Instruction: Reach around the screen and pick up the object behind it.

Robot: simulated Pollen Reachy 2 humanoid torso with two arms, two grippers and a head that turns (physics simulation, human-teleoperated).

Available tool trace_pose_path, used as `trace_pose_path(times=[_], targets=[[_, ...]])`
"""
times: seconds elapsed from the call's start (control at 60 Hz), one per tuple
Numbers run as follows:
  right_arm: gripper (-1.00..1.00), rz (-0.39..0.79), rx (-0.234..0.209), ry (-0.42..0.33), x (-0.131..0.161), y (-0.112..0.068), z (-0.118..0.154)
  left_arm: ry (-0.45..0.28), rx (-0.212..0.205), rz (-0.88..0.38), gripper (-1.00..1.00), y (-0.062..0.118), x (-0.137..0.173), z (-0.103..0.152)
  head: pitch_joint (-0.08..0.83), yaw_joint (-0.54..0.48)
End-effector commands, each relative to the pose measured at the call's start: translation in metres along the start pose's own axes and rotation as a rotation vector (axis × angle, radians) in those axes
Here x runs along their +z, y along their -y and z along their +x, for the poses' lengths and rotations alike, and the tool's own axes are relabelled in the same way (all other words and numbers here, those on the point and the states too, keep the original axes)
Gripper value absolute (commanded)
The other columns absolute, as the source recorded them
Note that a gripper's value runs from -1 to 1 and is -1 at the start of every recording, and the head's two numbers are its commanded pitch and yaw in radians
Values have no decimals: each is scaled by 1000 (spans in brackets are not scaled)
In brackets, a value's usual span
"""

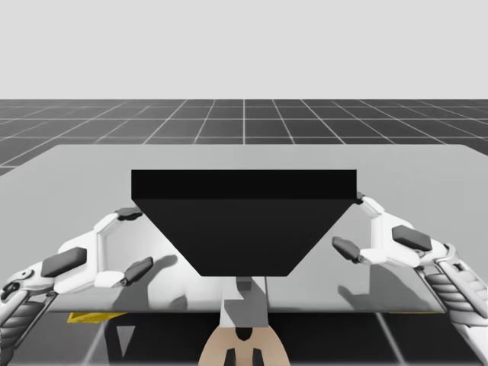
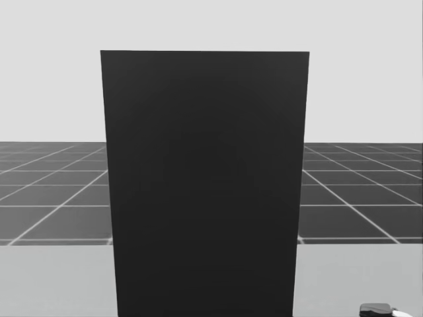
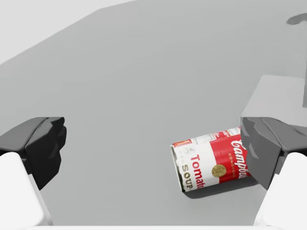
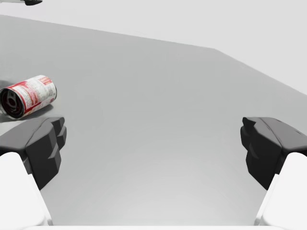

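Grip is looking safest across the curved sides of the red and white can [image 3: 211,160], likely stiff, slick and rolling-prone, lying on its side on the counter [image 3: 144,72] ahead of my wide-spread left claw [image 3: 153,146]

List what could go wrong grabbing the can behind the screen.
The can lies on its side, so a nudge could roll it away. It sits off-centre by one finger of my open left claw, which may bump it. The screen stands close by, so swinging inward could strike it.
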Motion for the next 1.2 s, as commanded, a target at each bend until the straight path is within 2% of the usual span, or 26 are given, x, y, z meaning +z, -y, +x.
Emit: trace_pose_path(times=[0.017,0.283,0.433,0.567,0.7,0.883,0.983,1.133,1.2], targets=[[-1000,227,-86,115,0,-2,-3,-26,3,-78,-1000,9,-5,1,28,-19],[-1000,224,-80,80,-5,-4,-8,-77,36,-138,-1000,17,-27,-16,36,-17],[-1000,220,-76,74,-6,-5,-9,-103,57,-108,-1000,7,-42,-37,40,-14],[-1000,219,-74,70,-8,-5,-10,-130,102,-102,-1000,2,-60,-54,47,-9],[-1000,221,-71,66,-8,-6,-10,-156,131,-156,-1000,12,-82,-63,54,-6],[-1000,219,-65,66,-8,-7,-10,-162,143,-210,-1000,28,-105,-65,57,-3],[-1000,219,-64,64,-8,-7,-10,-171,152,-212,-1000,29,-111,-70,59,-2],[-1000,217,-61,57,-9,-7,-10,-176,191,-173,-1000,28,-112,-82,65,2],[-1000,217,-61,57,-9,-8,-10,-199,188,-154,-1000,28,-112,-85,66,5]])
